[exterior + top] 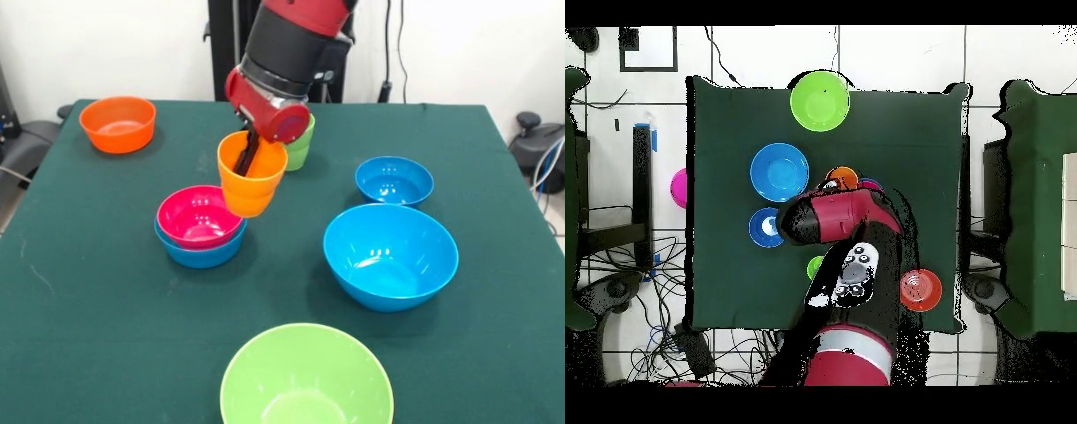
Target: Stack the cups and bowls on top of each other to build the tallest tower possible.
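Jaws (pixel 248 155) gripping orange-yellow cup (pixel 252 185) by its rim, lifted just beside pink-red bowl (pixel 199 215).

Red and black jointed arm (pixel 282 62)

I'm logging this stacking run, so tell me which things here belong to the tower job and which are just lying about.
Job:
orange cup held by gripper
green cup
pink bowl nested in small blue bowl
second small blue bowl
large blue bowl
lime bowl
orange bowl

Lying about:
cables
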You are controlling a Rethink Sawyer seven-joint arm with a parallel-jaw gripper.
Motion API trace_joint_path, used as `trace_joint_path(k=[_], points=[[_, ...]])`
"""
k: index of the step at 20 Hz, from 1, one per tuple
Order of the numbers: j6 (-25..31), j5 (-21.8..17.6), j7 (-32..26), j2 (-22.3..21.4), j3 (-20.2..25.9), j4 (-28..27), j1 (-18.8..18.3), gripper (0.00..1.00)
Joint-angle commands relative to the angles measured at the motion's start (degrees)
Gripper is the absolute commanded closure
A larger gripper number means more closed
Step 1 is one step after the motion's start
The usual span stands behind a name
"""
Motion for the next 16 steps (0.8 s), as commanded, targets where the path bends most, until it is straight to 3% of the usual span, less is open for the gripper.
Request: trace_joint_path(k=[1, 4, 8, 16], points=[[2.7, 6.2, 15.2, 3.3, -6.1, -3.6, 3.9, 1.00], [2.3, 9.8, 15.3, 3.7, -5.5, -3.1, 4.9, 1.00], [-1.1, 16.0, 12.2, 2.5, 1.3, 1.0, 1.3, 1.00], [-4.1, 23.0, 11.2, 3.4, 2.8, 2.5, 2.1, 1.00]])
